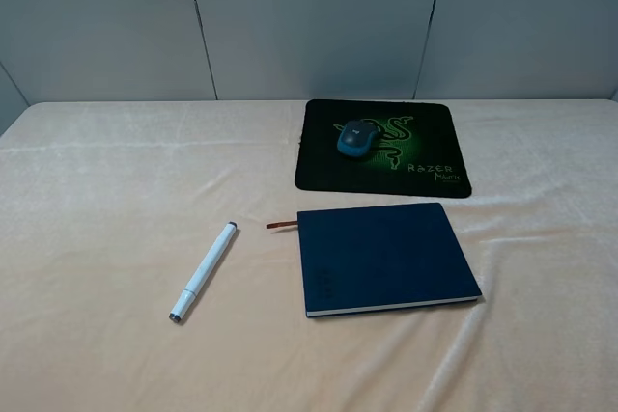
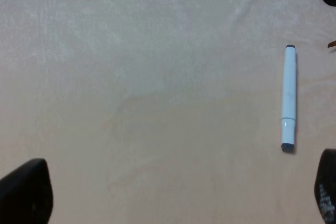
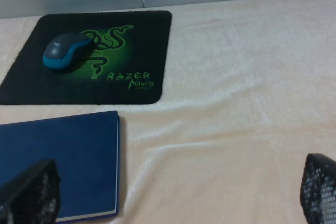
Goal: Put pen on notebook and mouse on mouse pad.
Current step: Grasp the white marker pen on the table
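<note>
Exterior high view: the mouse (image 1: 359, 137) sits on the mouse pad (image 1: 425, 156), over the left part of the green logo and wholly inside the pad's border. The pad lies toward the far edge of the surface (image 1: 97, 190), right of middle. Judgement: mouse half of the task is done. The pen (image 1: 204, 272) lies flat on the cloth left of the notebook (image 1: 386, 256), clearly apart from it, slanted with its tip toward the near edge. The notebook lies just on the near side of the pad, cover bare, with its ribbon bookmark (image 1: 281, 225) poking out from the far left corner toward the pen. Judgement: pen half is wholly left to do (pick, carry, set down on the cover). Neither arm shows in this view. Left wrist view: the left gripper (image 2: 176, 192) has its fingers spread wide with nothing between them, over bare cloth. The pen lies ahead of the fingers and off toward one of them, not centred in the gap, no contact. Right wrist view: the right gripper (image 3: 173, 190) is likewise spread wide and empty. One finger shows in front of the notebook cover, with mouse and pad well beyond. Judgement: the left arm is better placed for the pen but must shift sideways to centre on the barrel, then descend.
</note>
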Robot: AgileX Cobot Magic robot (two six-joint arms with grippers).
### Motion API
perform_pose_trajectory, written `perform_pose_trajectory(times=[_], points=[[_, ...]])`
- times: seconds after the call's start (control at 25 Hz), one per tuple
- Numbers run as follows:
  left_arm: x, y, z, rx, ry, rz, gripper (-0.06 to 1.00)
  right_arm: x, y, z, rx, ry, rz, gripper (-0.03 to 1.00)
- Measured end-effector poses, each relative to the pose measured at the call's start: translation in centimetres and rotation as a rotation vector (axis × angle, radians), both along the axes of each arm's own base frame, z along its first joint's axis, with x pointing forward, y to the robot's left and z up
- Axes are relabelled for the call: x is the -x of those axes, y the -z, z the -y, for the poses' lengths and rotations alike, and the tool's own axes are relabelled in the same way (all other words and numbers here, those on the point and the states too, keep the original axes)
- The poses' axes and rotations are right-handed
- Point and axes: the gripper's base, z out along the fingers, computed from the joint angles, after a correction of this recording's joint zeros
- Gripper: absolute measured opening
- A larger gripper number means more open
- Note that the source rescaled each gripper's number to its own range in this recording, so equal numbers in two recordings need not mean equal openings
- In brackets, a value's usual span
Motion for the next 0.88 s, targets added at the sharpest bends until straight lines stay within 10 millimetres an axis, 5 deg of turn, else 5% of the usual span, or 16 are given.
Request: perform_pose_trajectory(times=[0.88], points=[[0.0,0.0,0.0,0.0,0.0,0.0,1.0,0.0,0.0,-0.01,-0.002,-0.001,0.0,1.0]])
